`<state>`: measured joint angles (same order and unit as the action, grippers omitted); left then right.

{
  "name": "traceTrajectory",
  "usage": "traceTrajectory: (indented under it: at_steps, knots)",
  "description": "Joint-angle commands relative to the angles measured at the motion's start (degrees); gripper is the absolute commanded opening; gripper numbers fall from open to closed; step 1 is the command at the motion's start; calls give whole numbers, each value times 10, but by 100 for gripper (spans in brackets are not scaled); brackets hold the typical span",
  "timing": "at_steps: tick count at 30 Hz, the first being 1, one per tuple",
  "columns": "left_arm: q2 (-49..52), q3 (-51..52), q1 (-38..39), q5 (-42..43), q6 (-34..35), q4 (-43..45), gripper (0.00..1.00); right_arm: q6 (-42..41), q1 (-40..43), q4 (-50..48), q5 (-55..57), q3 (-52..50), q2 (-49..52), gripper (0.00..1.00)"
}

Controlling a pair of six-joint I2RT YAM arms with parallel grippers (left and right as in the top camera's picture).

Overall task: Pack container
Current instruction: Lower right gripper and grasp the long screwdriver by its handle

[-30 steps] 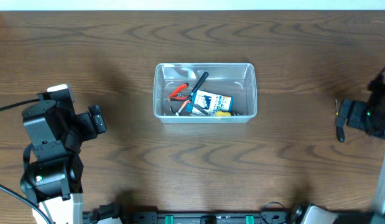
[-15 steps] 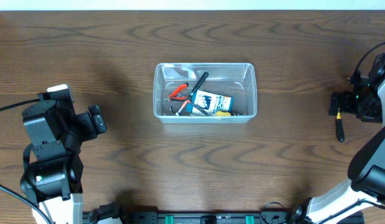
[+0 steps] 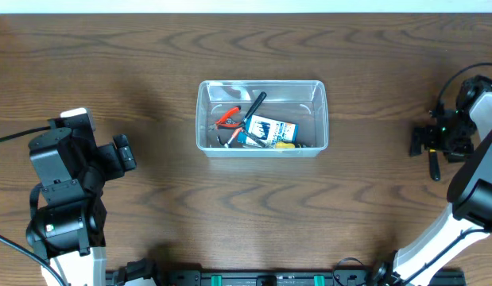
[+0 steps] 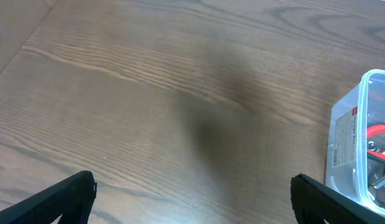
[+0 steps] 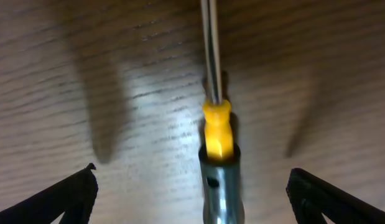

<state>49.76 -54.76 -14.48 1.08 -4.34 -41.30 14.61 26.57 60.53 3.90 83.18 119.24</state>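
Observation:
The clear plastic container (image 3: 319,94) stands mid-table and holds red-handled pliers (image 3: 227,117), a black-handled tool (image 3: 254,104), a blue-and-white box (image 3: 271,129) and other small items. Its corner also shows in the left wrist view (image 4: 361,144). A screwdriver (image 3: 434,166) lies on the table at the far right. In the right wrist view the screwdriver (image 5: 215,124) shows a metal shaft and a yellow collar. My right gripper (image 3: 430,146) (image 5: 192,200) is open, with the screwdriver lying between its fingers. My left gripper (image 3: 126,153) (image 4: 192,200) is open and empty, left of the container.
The table is dark wood grain (image 3: 150,63). The left arm's base (image 3: 63,222) stands at the front left. The right arm (image 3: 476,167) reaches along the right edge. The table's front edge carries black mounts (image 3: 261,278).
My right gripper has moved left and come over the screwdriver. The screwdriver, the container and the left arm have not moved.

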Motion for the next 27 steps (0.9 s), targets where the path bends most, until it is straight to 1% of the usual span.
traceTrajectory:
  at_steps: [1, 6, 9, 13, 17, 19, 20, 22, 23, 27]
  knots:
    - [0, 1, -2, -3, -6, 1, 98, 9, 6, -2, 3, 6, 19, 96]
    - [0, 1, -2, -3, -10, 1, 98, 9, 6, -2, 2, 2, 34, 95]
    - [0, 1, -2, -3, -10, 1, 98, 7, 8, -10, 2, -7, 35, 92]
    - [0, 1, -2, -3, -10, 1, 98, 3, 13, -20, 1, -24, 35, 81]
    - [0, 1, -2, -3, -10, 2, 98, -5, 16, -25, -8, -31, 35, 63]
    - [0, 1, -2, -3, -10, 3, 98, -5, 16, -25, -9, -31, 35, 59]
    - [0, 1, -2, -3, -10, 3, 98, -5, 16, -25, -9, -31, 35, 55]
    - [0, 1, -2, -3, -10, 3, 98, -5, 16, -25, -9, -31, 35, 41]
    - [0, 1, -2, -3, -10, 3, 98, -5, 16, -25, -9, -31, 35, 37]
    - [0, 1, -2, -3, -10, 3, 98, -9, 16, -25, -9, -31, 35, 30]
